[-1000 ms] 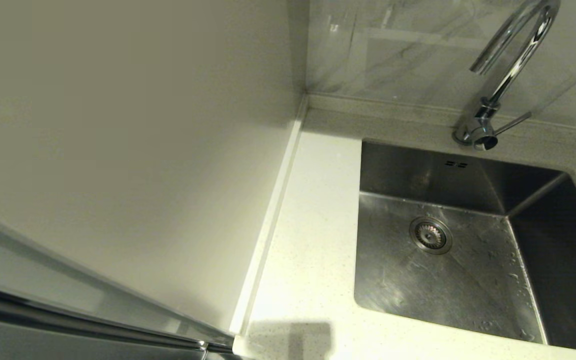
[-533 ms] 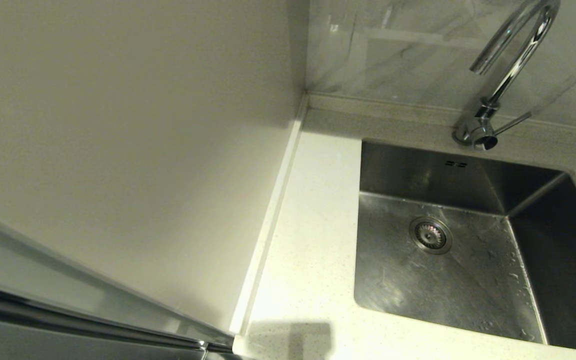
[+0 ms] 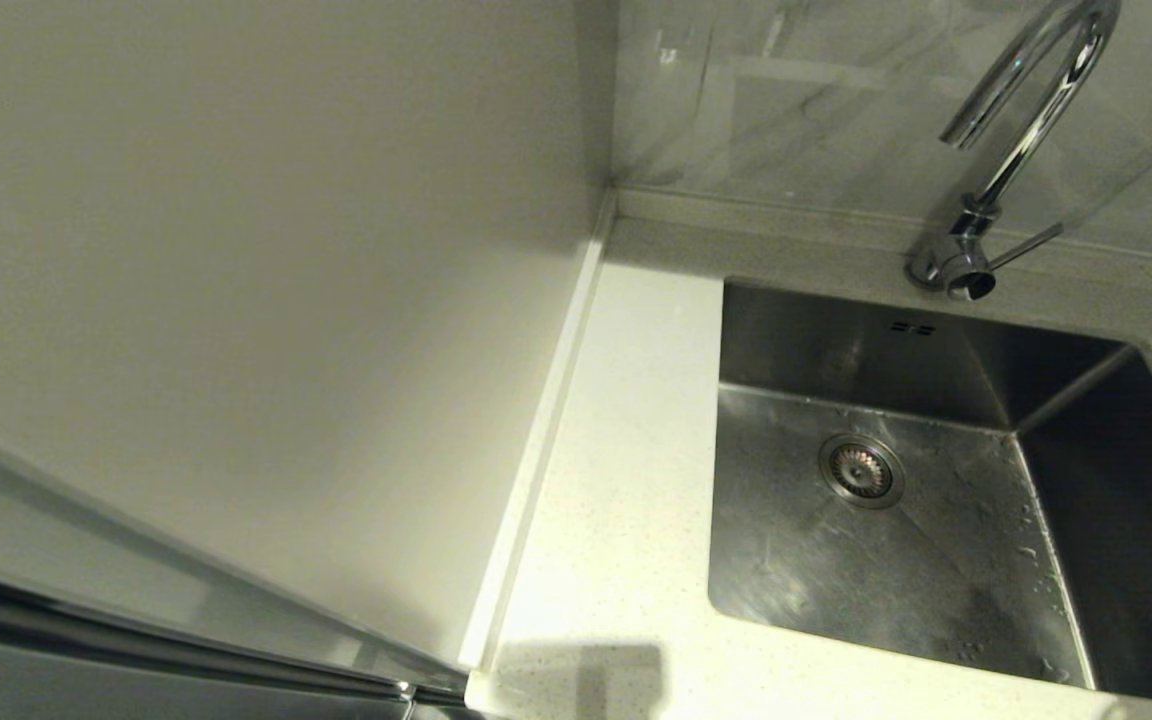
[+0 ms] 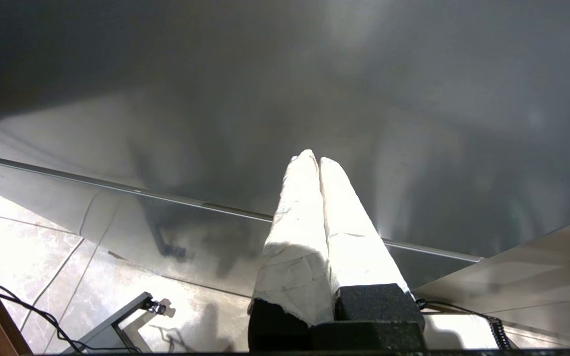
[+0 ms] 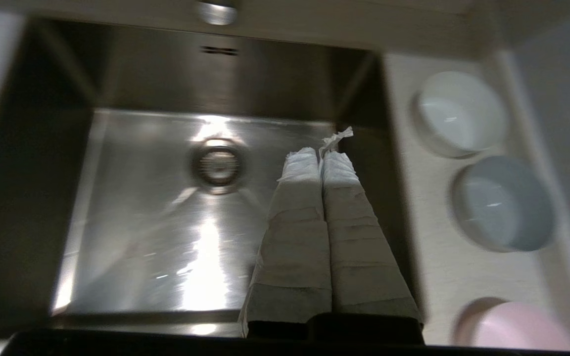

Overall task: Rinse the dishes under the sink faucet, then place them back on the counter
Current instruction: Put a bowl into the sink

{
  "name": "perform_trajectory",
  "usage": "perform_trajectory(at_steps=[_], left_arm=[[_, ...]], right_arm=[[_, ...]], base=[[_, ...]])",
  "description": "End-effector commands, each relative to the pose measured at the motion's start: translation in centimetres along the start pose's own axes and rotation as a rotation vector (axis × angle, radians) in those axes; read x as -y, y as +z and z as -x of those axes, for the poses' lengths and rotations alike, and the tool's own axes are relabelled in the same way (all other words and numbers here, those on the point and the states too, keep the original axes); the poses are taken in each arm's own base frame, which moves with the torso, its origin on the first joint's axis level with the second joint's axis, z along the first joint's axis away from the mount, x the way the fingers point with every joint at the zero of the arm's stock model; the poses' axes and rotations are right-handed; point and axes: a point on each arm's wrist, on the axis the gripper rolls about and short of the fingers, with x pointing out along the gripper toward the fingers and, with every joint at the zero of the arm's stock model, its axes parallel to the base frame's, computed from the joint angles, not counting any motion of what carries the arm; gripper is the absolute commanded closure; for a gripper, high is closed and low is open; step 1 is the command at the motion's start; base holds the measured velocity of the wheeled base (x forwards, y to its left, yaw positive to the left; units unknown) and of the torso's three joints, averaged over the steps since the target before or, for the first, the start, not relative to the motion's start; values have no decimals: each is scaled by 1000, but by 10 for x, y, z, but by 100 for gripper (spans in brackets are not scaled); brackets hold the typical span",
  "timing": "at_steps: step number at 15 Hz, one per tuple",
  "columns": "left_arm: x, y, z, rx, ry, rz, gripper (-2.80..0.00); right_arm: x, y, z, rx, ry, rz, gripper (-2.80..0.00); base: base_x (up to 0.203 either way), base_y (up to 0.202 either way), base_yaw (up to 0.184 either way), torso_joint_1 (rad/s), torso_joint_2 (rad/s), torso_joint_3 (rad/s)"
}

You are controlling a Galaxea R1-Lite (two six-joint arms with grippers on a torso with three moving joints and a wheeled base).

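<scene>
Three bowls stand in a row on the counter [image 5: 443, 257] beside the sink: white [image 5: 458, 112], pale blue [image 5: 505, 202], pale pink [image 5: 517, 329]. None of them shows in the head view. My right gripper [image 5: 320, 154] hovers over the sink [image 5: 141, 237] near the wall closest to the bowls, shut and holding nothing. The basin [image 3: 936, 570] holds only its drain [image 3: 861, 470]. The chrome faucet [image 3: 1021, 110] arches over the back edge, its lever [image 3: 1026, 245] sticking out sideways. My left gripper [image 4: 314, 159] is shut and parked low, facing a dark cabinet front.
A cream wall panel [image 3: 236, 250] closes off the counter strip [image 3: 616, 480] left of the sink. A marbled backsplash [image 3: 816, 90] rises behind the faucet. A tiled floor with cables [image 4: 27, 306] lies below the left gripper.
The head view is nearly the same.
</scene>
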Motion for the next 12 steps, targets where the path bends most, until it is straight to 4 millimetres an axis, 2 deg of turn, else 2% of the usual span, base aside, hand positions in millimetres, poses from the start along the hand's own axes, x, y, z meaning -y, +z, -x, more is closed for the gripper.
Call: perform_trajectory(at_steps=[1,3,6,9,12], left_arm=[[0,0,0,3,2,1,0],[0,0,0,3,-1,1,0],[0,0,0,3,1,1,0],[0,0,0,3,1,1,0],[0,0,0,3,1,1,0]], right_arm=[[-8,17,-68,-152,-135,84,0],[6,32,-103,-194,-288,136,0],[48,52,-137,-221,-446,155,0],[95,47,-144,-292,-345,80,0],[143,31,-149,-432,-145,-118,0]], base=[[0,0,0,0,0,0],[0,0,0,0,0,0],[0,0,0,0,0,0],[0,0,0,0,0,0],[0,0,0,0,0,0]])
